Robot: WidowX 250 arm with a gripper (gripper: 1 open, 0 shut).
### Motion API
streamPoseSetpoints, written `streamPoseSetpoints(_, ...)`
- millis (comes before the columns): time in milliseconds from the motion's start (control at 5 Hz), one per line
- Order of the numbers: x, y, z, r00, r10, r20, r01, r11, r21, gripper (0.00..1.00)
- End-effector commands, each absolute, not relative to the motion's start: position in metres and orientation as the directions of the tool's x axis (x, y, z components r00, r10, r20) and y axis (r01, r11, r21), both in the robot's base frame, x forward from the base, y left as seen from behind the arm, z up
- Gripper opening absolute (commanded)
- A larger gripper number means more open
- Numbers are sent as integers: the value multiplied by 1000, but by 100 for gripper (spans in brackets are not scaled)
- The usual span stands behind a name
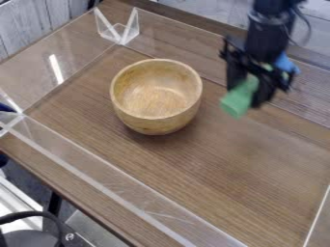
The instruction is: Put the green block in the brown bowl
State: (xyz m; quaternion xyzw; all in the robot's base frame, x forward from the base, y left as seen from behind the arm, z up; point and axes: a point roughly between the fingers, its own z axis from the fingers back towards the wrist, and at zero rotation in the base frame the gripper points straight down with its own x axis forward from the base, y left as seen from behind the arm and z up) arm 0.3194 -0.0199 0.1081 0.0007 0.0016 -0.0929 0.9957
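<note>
The green block (237, 97) hangs in the air, clamped between the black fingers of my gripper (245, 93), which is shut on it and points straight down. It hovers well above the wooden tabletop, just right of the brown bowl (156, 95). The bowl is a round light wooden one with a thick rim, standing upright in the middle of the table, and nothing shows inside it. The block's upper part is hidden by the fingers.
A low clear acrylic wall (77, 166) borders the brown wooden table on its left and near sides. A clear folded stand (118, 25) sits at the far left corner.
</note>
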Motion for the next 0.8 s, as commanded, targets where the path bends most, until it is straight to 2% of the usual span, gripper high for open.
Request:
streamPoseSetpoints(0, 327, 20, 146, 988, -119, 100, 117, 993, 24, 0)
streamPoseSetpoints(200, 319, 48, 149, 992, -79, 97, 76, 997, 34, 0)
streamPoseSetpoints(600, 312, 72, 129, 997, -43, 67, 40, 998, 44, 0)
